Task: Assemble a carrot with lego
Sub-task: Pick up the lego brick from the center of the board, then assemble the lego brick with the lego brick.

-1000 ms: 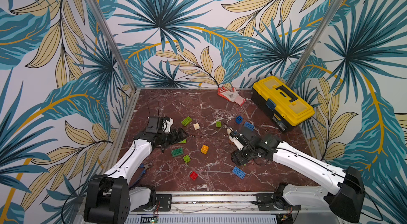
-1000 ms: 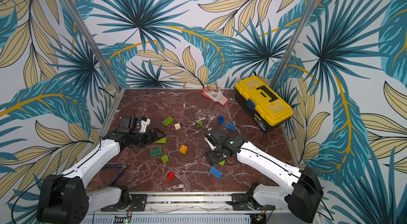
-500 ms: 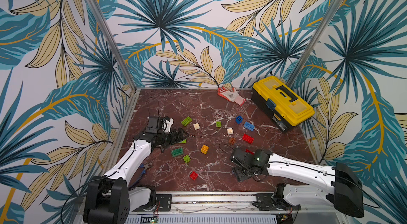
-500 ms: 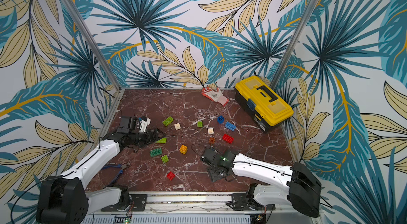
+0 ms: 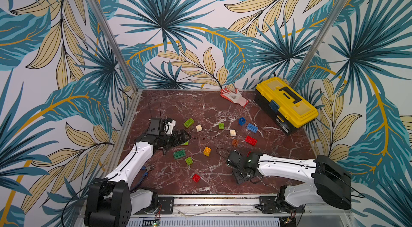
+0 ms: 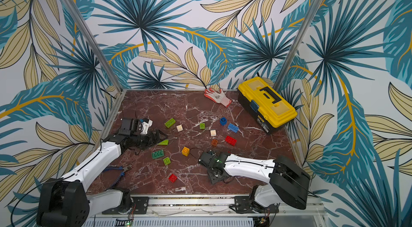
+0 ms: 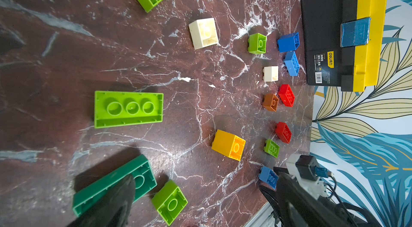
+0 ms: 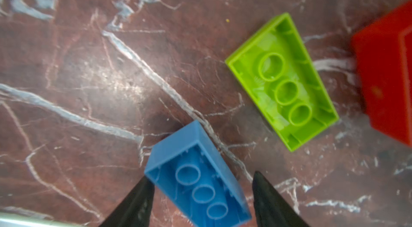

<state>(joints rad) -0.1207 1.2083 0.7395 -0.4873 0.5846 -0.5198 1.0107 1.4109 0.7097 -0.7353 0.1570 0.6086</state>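
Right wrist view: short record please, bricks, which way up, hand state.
right hand: open, straddling blue oblong plastic brick, gap beside one finger
blue brick: hollow side up
lime green oblong plastic brick: hollow side up, apart from blue
red plastic brick: cut off by frame edge
surface: red-brown marbled table

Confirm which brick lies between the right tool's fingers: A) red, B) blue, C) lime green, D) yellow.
B: in the right wrist view the blue oblong brick lies hollow side up between the fingers of the right tool, while the lime brick and the red brick lie off to one side, outside them.
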